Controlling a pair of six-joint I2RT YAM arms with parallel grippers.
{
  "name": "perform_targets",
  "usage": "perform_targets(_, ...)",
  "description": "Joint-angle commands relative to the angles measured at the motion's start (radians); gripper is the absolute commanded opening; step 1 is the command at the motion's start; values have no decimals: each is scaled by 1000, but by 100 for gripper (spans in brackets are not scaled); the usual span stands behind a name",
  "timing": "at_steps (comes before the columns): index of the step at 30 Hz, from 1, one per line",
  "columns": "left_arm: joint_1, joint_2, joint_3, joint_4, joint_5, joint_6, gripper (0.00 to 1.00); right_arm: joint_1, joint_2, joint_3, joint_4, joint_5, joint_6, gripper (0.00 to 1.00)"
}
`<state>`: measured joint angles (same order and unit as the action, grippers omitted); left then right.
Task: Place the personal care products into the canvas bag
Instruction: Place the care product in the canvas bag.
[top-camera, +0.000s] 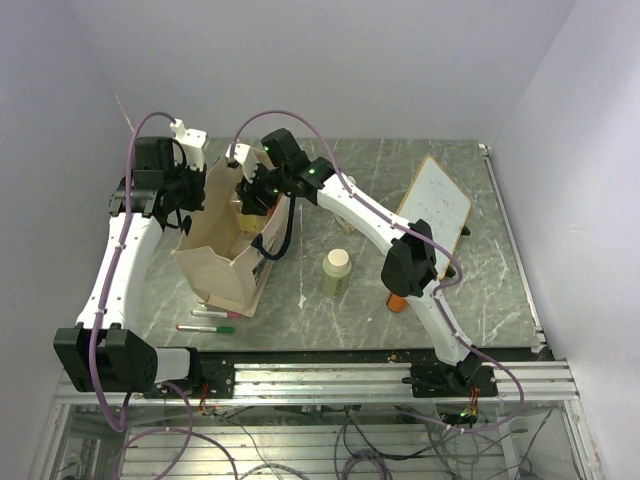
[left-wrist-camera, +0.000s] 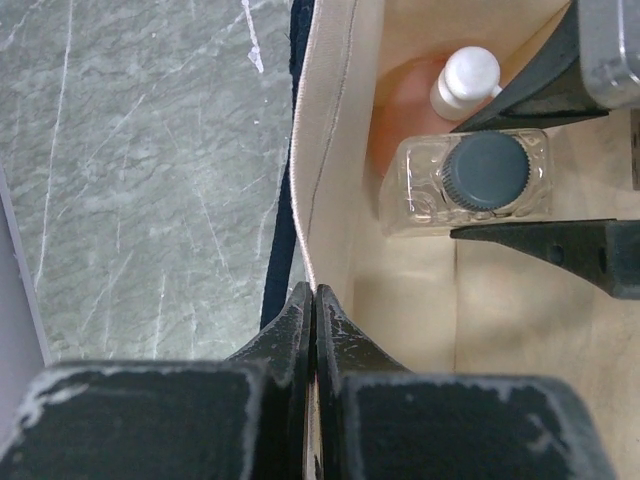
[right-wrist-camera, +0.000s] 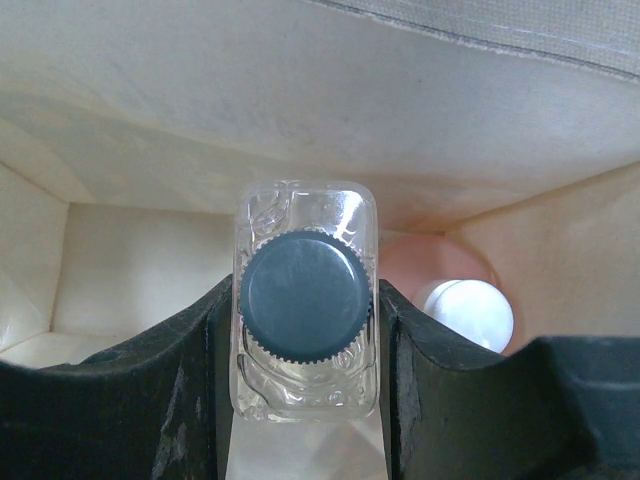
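The canvas bag (top-camera: 222, 262) stands open at the left of the table. My left gripper (left-wrist-camera: 316, 292) is shut on its rim (left-wrist-camera: 322, 150), as the top view shows too (top-camera: 196, 193). My right gripper (right-wrist-camera: 305, 295) reaches down inside the bag (top-camera: 252, 198), shut on the clear bottle with black cap (right-wrist-camera: 300, 385), which also shows in the left wrist view (left-wrist-camera: 485, 172). The salmon-pink bottle with white cap (right-wrist-camera: 462, 310) stands on the bag's bottom beside it (left-wrist-camera: 462, 82). The pale green bottle (top-camera: 337, 272) stands on the table. The orange bottle (top-camera: 397, 302) is partly hidden under the right arm. The amber bottle is out of view.
A red marker (top-camera: 212, 313) and a green marker (top-camera: 205, 328) lie in front of the bag. The wood-framed whiteboard (top-camera: 436, 203) lies at the back right. A navy strap (left-wrist-camera: 283, 250) hangs outside the bag wall. The right arm spans the table's middle.
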<state>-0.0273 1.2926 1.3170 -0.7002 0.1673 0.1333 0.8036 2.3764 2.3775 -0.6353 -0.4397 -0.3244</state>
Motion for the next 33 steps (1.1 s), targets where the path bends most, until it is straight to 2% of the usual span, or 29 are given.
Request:
perform_targets(1, 12, -9, -18, 6, 50, 9, 7, -18, 8, 20, 147, 67, -15, 0)
perform_targets(6, 12, -37, -14, 24, 40, -2, 7, -11, 23, 8, 94, 89, -8, 0)
perform_targets(11, 12, -65, 1, 37, 28, -13, 7, -8, 2, -42, 112, 116, -2, 0)
perform_targets(18, 12, -84, -6, 38, 5, -6, 7, -9, 12, -29, 112, 140, 3, 0)
perform_targets(33, 12, -20, -73, 13, 11, 47, 7, -25, -12, -43, 176, 207, -5, 0)
